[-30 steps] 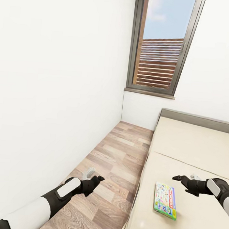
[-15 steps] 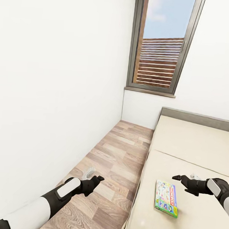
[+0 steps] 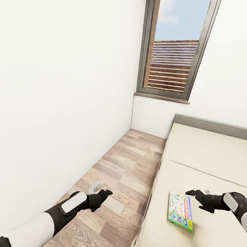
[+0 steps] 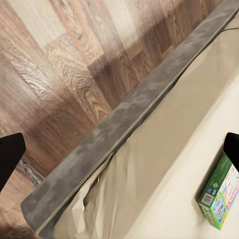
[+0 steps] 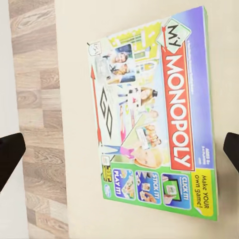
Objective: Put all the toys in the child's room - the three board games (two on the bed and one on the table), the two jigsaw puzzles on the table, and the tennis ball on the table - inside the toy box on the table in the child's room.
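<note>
Slightly lower now, right fingers (image 3: 191,192) spread over "My MONOPOLY" game (image 5: 154,112); left fingers (image 3: 107,192) also spread

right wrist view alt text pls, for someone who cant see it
A colourful Monopoly board game box lies flat on the beige bed, seen from above between two dark open fingertips. A strip of wooden floor runs along the bed's edge.

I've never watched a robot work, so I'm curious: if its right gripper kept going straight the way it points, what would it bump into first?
Most likely the Monopoly board game lying flat on the bed. The right wrist camera looks along the open right gripper straight at the box lid. Depth is hard to judge, so it might graze the bedding beside it instead.
</note>
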Tool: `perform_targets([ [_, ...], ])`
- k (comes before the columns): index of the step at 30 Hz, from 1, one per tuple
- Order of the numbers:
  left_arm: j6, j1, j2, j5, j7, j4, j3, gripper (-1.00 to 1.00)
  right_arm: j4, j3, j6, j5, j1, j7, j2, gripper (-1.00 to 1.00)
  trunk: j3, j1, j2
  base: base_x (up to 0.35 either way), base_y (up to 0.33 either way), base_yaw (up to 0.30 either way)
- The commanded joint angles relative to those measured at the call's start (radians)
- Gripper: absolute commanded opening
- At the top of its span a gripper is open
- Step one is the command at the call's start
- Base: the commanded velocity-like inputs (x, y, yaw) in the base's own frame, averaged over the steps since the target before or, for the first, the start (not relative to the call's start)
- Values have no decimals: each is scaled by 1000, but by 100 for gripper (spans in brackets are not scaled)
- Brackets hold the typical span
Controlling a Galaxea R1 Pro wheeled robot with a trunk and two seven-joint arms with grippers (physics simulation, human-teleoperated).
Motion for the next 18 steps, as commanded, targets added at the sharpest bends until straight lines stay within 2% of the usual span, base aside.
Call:
perform_targets([
  [1, -2, -1, 1, 9, 6, -2, -5, 100, -1, -5, 5, 5, -1, 3, 0, 100, -4, 4, -8, 0, 0, 0],
  [18, -2, -1, 1, 9, 6, -2, -5, 100, -2, -3, 6, 6, -1, 11, 1, 100, -57, 69, -127, 0, 0, 0],
])
